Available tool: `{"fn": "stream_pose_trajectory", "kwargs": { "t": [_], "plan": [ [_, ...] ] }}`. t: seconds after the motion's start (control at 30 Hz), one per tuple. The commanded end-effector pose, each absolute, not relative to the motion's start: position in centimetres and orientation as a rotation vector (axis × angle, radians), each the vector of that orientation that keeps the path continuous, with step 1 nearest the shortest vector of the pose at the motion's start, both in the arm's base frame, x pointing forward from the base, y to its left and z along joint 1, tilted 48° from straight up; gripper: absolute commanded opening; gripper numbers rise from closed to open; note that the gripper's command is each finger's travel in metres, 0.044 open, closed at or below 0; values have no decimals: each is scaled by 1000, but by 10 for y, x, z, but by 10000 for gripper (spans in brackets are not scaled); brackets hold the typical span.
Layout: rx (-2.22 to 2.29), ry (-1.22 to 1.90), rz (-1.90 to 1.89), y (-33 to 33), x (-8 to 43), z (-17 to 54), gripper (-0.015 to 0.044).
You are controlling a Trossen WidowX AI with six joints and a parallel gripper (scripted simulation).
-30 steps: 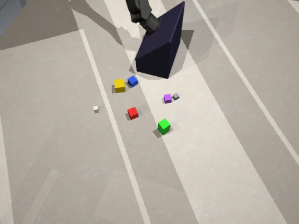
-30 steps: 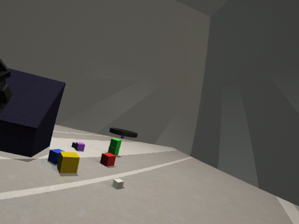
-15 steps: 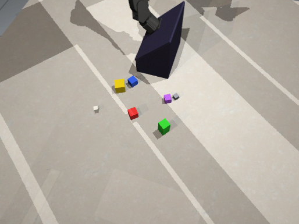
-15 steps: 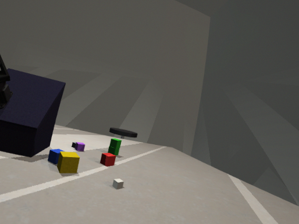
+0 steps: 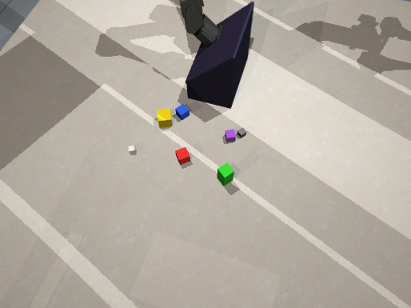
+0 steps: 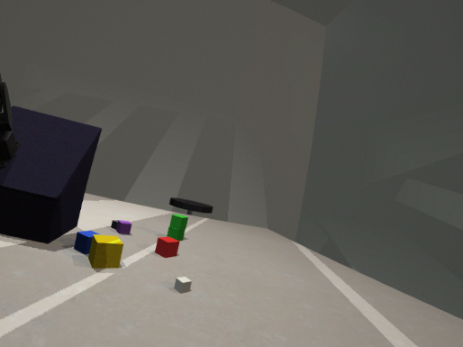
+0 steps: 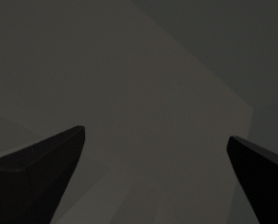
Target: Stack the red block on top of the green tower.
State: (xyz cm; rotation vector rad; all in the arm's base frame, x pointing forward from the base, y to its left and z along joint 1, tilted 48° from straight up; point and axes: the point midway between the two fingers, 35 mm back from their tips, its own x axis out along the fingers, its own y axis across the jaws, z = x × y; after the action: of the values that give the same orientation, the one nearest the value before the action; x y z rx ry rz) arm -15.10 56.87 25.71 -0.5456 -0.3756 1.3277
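Note:
The red block (image 5: 182,155) (image 6: 167,247) lies on the floor by itself. The green tower (image 5: 225,174) (image 6: 177,227) stands upright, two green blocks high, to the right of the red block in the top view and behind it in the exterior view. Nothing rests on top of the tower. My gripper (image 7: 157,137) is open and empty in the wrist view, with its fingers wide apart and only dim walls beyond them. In the top view the arm reaches the large dark block, well away from the red block and tower, and the fingers cannot be made out there.
A large dark slanted block (image 5: 217,54) (image 6: 49,156) stands beside the arm. A yellow block (image 5: 165,118) (image 6: 106,251) and blue block (image 5: 182,112) (image 6: 86,241) lie near it. Purple (image 5: 230,135), dark grey (image 5: 241,132) and white (image 5: 132,150) (image 6: 183,285) small blocks lie around.

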Motion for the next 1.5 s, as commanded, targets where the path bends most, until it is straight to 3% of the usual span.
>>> {"fn": "stream_pose_trajectory", "kwargs": {
  "t": [0.0, 0.47, 0.7, 1.1, 1.47],
  "plan": [
    [-658, -284, 1231, 579, -88, 225, 440],
    [-937, 51, 909, 548, 115, 142, 440],
    [-973, 255, 793, 507, 190, 105, 440],
    [-1094, 604, 498, 388, 311, 53, 440],
    [-1147, 949, 239, 251, 371, 18, 440]
  ]
}}
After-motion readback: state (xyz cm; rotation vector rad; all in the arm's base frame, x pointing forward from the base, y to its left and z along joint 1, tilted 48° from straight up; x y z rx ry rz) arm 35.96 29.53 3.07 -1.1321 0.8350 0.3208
